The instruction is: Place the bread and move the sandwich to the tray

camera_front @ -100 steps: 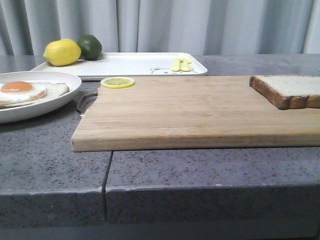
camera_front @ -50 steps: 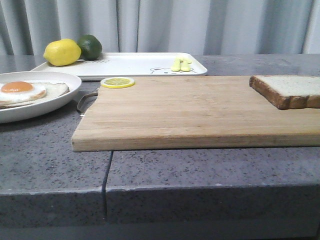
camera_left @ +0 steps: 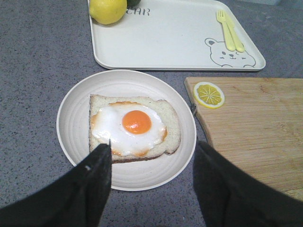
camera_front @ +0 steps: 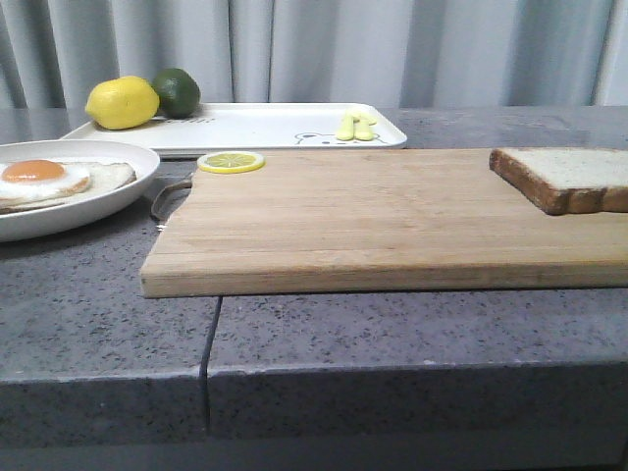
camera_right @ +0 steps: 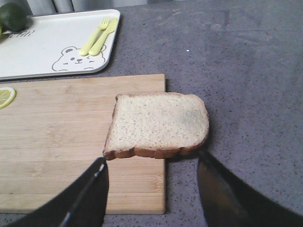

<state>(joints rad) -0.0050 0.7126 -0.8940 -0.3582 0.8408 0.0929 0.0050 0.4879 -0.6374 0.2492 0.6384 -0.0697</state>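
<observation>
Front cam: I see no arms in shot. Square slice of white bread with brown crust (camera_front: 569, 179) lies flat at the right end of the pale wooden cutting board (camera_front: 373, 216). From the right wrist cam the slice overhangs the board's right edge, part of it over the grey speckled stone counter (camera_right: 246, 61).

Right gripper (camera_right: 151, 189): black fingers (camera_right: 90, 196) spread wide, nothing between them, hovering just short of the slice's near crust. Not touching, as far as I can tell.

Left gripper (camera_left: 152, 182): fingers (camera_left: 97, 175) also apart and empty, poised over the near rim of the shallow round white plate (camera_left: 71, 127). On the plate sits the open sandwich (camera_left: 135, 127): bread slice with fried egg, orange yolk up. Plate rests on the counter, just left of the board.

Large white rectangular tray with the bear drawing (camera_front: 265, 128) sits behind the plate and board. On it: yellow lemon (camera_front: 122, 102) and dark green lime (camera_front: 177, 91) at the left end, pale yellow plastic fork and knife (camera_front: 355, 126) near the right end beside the bear.

Thin lemon slice (camera_front: 231, 161) lies on the board's far left corner.
</observation>
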